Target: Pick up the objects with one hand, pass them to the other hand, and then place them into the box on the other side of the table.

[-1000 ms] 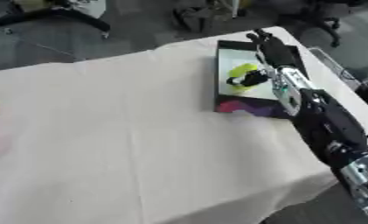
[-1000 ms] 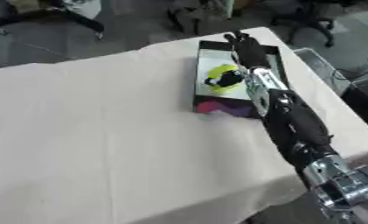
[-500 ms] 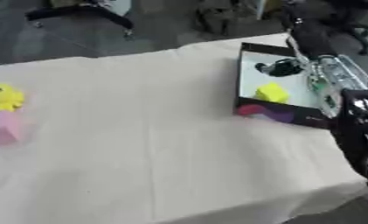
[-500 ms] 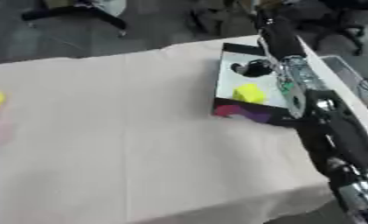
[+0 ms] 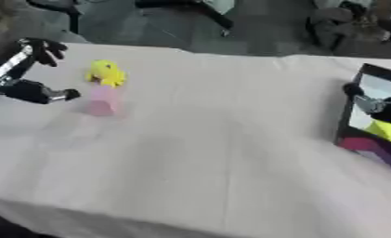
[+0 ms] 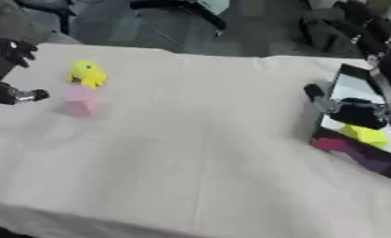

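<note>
Two hands show at opposite edges of a table (image 5: pixel 214 139) covered with a pale cloth. At the far left the left hand (image 5: pixel 23 69) reaches in over the cloth, black with silver joints; its fingers (image 5: pixel 44 46) spread upward and its thumb (image 5: pixel 64 94) juts toward the objects, so the hand reads as released and holds nothing. Just to its right, apart from the thumb, sits a small yellow toy (image 5: pixel 106 73) of rounded shape, too blurred to name more closely. Touching the toy's near side is a pink block (image 5: pixel 102 100), standing upright on the cloth. Neither object is in a hand; both rest on the table near its left end. The broad middle of the cloth shows only faint fold lines. At the right edge stands the box (image 6: pixel 344 81), black-walled with a pale floor, lying askew to the table's edge. Inside it, toward the near end, lies a yellow piece (image 6: pixel 364 135), and the outside of the box's near wall bears a purple and magenta pattern (image 6: pixel 348 151). The right hand (image 6: pixel 344 110) hangs at the box's left wall, with a dark finger (image 6: pixel 314 90) sticking out past the wall over the cloth; whether its fingers are curled or straight cannot be told from the blur. Behind the table, dark chair legs (image 5: pixel 206 14) and grey floor fill the background.
</note>
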Controlling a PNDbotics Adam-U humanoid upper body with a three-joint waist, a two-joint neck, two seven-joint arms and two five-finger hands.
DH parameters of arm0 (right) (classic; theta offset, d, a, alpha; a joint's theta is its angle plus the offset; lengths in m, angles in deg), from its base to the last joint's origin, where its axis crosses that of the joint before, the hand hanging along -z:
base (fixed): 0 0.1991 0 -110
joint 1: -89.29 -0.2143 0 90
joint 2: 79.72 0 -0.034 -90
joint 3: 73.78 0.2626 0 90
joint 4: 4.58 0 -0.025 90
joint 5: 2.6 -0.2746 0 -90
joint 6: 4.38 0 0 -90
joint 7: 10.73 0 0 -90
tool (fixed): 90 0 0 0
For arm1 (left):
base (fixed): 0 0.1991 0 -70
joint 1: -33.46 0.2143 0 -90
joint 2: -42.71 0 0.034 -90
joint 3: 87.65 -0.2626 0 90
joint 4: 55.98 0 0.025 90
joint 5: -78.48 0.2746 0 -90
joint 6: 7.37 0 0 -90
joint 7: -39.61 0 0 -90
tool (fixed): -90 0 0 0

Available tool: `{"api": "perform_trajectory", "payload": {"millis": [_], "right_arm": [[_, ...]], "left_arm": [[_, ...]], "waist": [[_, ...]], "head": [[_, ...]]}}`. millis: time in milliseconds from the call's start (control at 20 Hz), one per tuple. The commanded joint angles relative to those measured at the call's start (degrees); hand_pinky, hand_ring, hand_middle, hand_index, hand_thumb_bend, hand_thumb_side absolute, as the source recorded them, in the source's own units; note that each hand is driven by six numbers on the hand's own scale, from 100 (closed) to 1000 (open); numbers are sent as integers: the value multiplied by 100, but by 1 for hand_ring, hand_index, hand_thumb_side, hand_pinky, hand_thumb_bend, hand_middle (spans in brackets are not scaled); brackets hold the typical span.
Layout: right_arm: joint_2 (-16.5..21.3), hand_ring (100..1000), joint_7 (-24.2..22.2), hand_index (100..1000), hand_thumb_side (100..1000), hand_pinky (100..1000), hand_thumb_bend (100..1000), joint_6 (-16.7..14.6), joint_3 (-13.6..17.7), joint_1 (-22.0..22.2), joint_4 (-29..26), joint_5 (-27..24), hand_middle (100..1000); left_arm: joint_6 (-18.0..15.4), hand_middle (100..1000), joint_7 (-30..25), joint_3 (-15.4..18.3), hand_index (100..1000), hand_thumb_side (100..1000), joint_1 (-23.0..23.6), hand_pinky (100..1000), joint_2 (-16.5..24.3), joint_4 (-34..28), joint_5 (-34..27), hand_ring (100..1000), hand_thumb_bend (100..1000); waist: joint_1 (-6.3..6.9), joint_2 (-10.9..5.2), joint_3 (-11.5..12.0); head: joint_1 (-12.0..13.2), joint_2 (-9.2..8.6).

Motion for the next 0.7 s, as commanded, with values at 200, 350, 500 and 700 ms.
{"api": "perform_trajectory", "payload": {"millis": [200, 350, 500, 700], "right_arm": [[-133, 897, -165, 925, 286, 921, 328, -106, -26, 26, -292, -162, 1000], [-168, 895, -196, 919, 285, 922, 308, -122, -32, 46, -329, -253, 1000], [-172, 894, -212, 915, 285, 922, 294, -134, -44, 39, -360, -313, 1000], [-168, 893, -227, 913, 283, 922, 275, -140, -50, 7, -383, -355, 1000]], "left_arm": [[-112, 740, 140, -306, 866, 333, -741, 747, 233, 1312, 1839, 740, 704], [-20, 742, 321, -255, 865, 338, -1071, 750, 133, 1936, 2310, 745, 707], [54, 736, 513, -182, 861, 347, -1288, 746, 58, 2353, 2502, 738, 693], [7, 727, 586, -124, 858, 354, -1457, 744, -18, 2617, 2276, 726, 678]], "waist": [[-71, 16, -135], [-95, 92, -229], [-95, 176, -304], [-87, 281, -377]], "head": [[-97, -13], [-99, -13], [-73, -13], [-38, -13]]}}
